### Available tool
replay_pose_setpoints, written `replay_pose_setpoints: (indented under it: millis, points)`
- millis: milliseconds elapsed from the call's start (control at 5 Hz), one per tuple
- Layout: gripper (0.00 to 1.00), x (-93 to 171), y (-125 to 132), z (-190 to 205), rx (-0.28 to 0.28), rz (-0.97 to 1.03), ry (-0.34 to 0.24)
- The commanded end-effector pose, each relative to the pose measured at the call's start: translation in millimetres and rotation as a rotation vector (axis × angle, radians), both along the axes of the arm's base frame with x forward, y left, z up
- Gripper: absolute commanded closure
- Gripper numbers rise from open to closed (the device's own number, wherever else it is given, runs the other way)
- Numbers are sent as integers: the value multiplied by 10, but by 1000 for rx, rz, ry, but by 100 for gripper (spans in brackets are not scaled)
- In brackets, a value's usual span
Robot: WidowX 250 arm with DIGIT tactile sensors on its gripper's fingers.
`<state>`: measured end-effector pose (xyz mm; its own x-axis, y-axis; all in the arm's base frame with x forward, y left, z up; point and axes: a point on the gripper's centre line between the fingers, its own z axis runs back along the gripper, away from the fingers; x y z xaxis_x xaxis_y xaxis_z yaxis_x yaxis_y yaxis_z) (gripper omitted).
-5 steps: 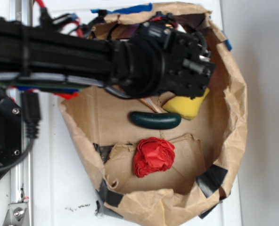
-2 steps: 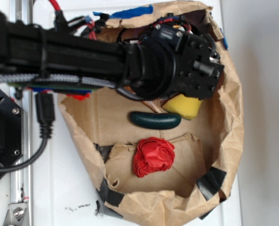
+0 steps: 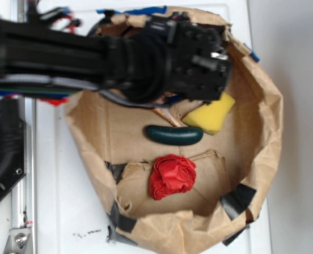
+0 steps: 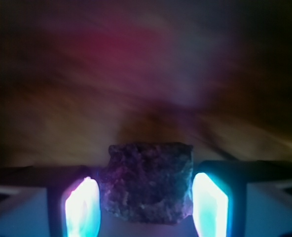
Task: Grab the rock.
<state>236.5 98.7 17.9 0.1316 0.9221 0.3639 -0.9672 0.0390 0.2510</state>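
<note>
In the wrist view the rock (image 4: 148, 177), a dark, rough, roughly square lump, sits between my two glowing pads (image 4: 82, 207) and touches both. My gripper (image 4: 146, 200) is shut on it. Everything behind the rock is a blur of brown and red. In the exterior view my gripper (image 3: 199, 63) hangs over the upper part of the brown paper bag (image 3: 265, 132), and its black body hides the rock.
Inside the bag lie a yellow sponge (image 3: 212, 114) just below the gripper, a dark green oblong piece (image 3: 173, 135) in the middle and a red crumpled lump (image 3: 172, 175) lower down. The bag's crumpled walls rise all round.
The gripper has shifted left and up in the exterior view, and the arm looks blurred. More of the yellow sponge now shows beneath it.
</note>
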Motion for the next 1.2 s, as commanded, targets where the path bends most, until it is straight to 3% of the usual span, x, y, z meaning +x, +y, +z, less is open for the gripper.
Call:
replay_pose_setpoints:
  millis: [0, 200, 400, 600, 800, 1000]
  points:
    - [100, -242, -241, 531, -108, -311, -42]
    - [100, -205, -347, 657, -137, -556, 39]
    - [100, -148, -557, 728, -158, -797, 168]
    - [100, -115, -725, 892, -219, -1029, 262]
    - [100, -119, -723, 1149, -361, -1188, 180]
    - [100, -88, -714, 1315, -474, -1297, 158]
